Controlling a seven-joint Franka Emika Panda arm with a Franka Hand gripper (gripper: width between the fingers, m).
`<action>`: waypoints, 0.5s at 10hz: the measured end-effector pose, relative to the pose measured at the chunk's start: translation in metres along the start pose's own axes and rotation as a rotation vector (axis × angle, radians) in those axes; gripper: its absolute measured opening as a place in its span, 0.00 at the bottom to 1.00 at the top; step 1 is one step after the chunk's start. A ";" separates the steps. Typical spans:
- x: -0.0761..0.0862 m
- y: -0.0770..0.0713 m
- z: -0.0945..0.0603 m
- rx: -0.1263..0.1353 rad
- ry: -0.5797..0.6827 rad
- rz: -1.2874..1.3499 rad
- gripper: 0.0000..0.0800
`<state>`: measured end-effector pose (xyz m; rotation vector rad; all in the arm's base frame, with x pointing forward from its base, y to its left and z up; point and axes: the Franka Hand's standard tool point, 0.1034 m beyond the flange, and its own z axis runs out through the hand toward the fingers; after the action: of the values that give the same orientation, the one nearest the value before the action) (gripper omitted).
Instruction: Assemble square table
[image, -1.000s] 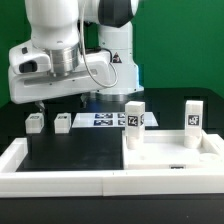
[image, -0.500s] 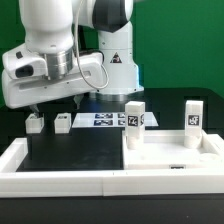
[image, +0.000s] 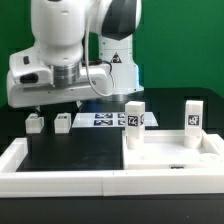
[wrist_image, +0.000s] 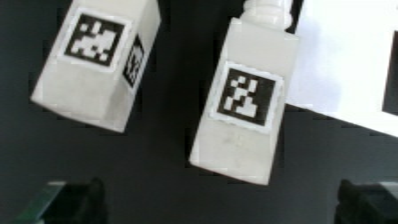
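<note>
Tool: gripper (wrist_image: 217, 203) hovers over the loose legs with its fingers (wrist_image: 68, 200) spread wide; nothing sits between them and nothing is held.
Table top: table top (image: 175, 152) lies flat at the exterior view's right, tucked into the corner of the rim bars (image: 60, 178).
Standing legs: near upright leg (image: 134, 125) and far upright leg (image: 191, 115) stand on the top; whether they are fully screwed in cannot be told.
Loose legs: inner loose leg (image: 62, 121) and outer loose leg (image: 35, 123) lie on their sides on the black surface at the exterior view's left, close together but apart.
Progress, as a judgement: two of four legs are up, so a third pick seems to be the step in hand.
Main risk: in the wrist view the outer loose leg lies in line with the left finger, so a straight descent could land a finger on the outer one and knock it askew.
Second risk: both legs lie slanted to the finger line, so a close could twist the chosen one.
Surroundings: marker board (image: 105, 120) lies just beside the inner loose leg.
In the way: only the neighbouring leg crowds the grasp.
</note>
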<state>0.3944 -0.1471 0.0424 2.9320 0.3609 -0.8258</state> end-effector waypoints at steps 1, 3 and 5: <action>0.002 -0.001 0.003 -0.019 -0.002 0.076 0.81; 0.003 0.001 0.007 -0.021 -0.008 0.077 0.81; 0.004 -0.001 0.008 -0.018 -0.008 0.142 0.81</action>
<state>0.3934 -0.1464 0.0341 2.8957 0.1565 -0.8094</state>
